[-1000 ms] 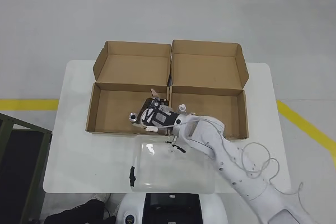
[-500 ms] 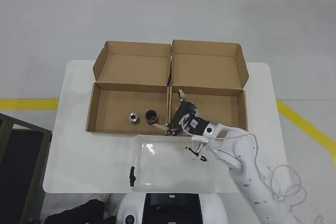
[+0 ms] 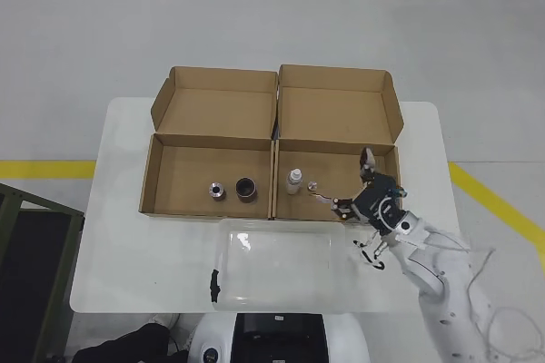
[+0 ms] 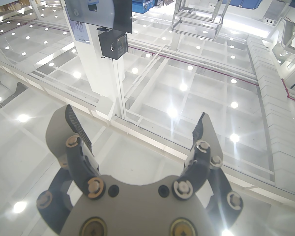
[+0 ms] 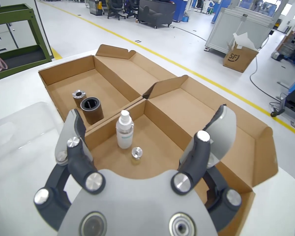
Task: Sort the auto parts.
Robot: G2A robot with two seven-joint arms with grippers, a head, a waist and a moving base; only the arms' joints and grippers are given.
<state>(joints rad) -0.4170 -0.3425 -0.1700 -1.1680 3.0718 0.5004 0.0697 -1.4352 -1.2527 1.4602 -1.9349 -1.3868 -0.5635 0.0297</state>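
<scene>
cardboard walls framed our work: the right gripper (image 3: 351, 180) hung over the right-hand part of the right box (image 3: 395, 186), its jaws spread wide, gripping and touching nothing. the left gripper (image 4: 135, 111) was spread wide too, empty, aimed at the ceiling (image 4: 211, 79). in the right box a spray bottle (image 5: 124, 133) stood upright near the shared wall, a pale label on its body whose print we could not read, with a small metal fitting (image 5: 137, 152) just beside it. plain cardboard floor stretched from the fitting to the box's right wall. in the left box (image 3: 148, 177) a silver cylinder (image 3: 216, 191) and a dark sleeve (image 3: 246, 189) stood side by side, apart. a clear tub (image 3: 225, 238) sat in front of both boxes on the white table (image 3: 118, 227).
</scene>
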